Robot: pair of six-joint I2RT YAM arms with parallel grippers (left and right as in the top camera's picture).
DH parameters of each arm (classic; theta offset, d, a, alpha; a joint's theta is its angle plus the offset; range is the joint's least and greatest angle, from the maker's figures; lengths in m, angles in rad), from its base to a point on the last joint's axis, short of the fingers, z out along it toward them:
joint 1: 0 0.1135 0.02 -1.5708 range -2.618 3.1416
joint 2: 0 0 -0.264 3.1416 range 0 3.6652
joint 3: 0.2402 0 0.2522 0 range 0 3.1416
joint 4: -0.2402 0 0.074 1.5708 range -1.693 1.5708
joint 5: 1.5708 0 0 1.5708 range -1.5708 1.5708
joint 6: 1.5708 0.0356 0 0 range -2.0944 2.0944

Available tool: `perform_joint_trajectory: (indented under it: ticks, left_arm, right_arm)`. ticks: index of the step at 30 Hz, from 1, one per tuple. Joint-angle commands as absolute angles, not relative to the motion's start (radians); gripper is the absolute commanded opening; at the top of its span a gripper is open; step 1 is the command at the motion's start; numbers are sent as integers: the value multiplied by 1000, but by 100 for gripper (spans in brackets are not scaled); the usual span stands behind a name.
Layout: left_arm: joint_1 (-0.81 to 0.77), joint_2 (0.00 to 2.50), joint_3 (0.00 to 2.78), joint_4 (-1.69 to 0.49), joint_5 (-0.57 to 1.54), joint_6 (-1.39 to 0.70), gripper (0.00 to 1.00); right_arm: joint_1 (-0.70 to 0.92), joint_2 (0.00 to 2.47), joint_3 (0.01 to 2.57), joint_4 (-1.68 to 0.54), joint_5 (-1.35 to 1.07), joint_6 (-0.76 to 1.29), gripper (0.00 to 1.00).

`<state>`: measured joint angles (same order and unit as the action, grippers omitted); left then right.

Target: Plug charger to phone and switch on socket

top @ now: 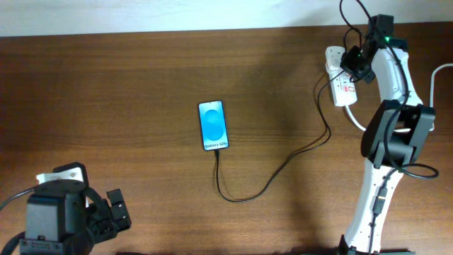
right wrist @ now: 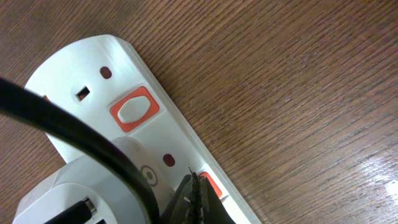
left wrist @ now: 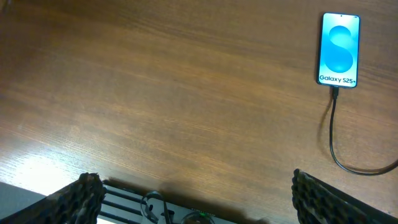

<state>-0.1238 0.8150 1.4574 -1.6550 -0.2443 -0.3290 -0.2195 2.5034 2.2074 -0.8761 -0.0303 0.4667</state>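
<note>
The phone point(top: 214, 125) lies mid-table with its blue screen up; it also shows in the left wrist view point(left wrist: 339, 48). The thin black charger cable point(top: 283, 168) is plugged into the phone's near end point(left wrist: 334, 93) and loops right toward the socket point(top: 342, 86), a white power strip at the far right. My right gripper point(right wrist: 194, 186) is shut, its tips pressed down on a red-framed switch point(right wrist: 211, 185) of the socket point(right wrist: 93, 68). A white adapter point(right wrist: 81, 193) sits plugged into the strip. My left gripper point(left wrist: 193, 190) is open and empty at the near left, far from the phone.
A second red-framed switch point(right wrist: 134, 109) on the strip lies beyond the gripper tips. The strip's thick white cord point(top: 361, 122) curves past the right arm. The table's front edge lies under the left gripper point(left wrist: 186, 205).
</note>
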Motion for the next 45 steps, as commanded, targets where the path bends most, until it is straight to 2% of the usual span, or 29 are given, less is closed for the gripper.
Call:
perform_joint_trajectory:
  ticks: [1, 24, 30, 36, 45]
  left_arm:
    - [-124, 816, 1456, -1655, -259, -317, 99]
    - [-124, 816, 1456, -1655, -259, -317, 99]
    - [-124, 816, 1456, -1655, -259, -317, 99]
    - [-124, 816, 1456, -1659, -259, -317, 99]
    - [-124, 816, 1456, -1632, -257, -318, 99]
  right_arm:
    - [-163, 2562, 2221, -891, -71, 456, 4]
    - [-56, 2646, 2210, -973, -104, 423, 4]
    - [-54, 2647, 2212, -970, -38, 422, 4]
    - [-109, 2530, 2232, -1055, 107, 427, 4]
    - [-285, 2264, 2236, -1238, 117, 427, 4]
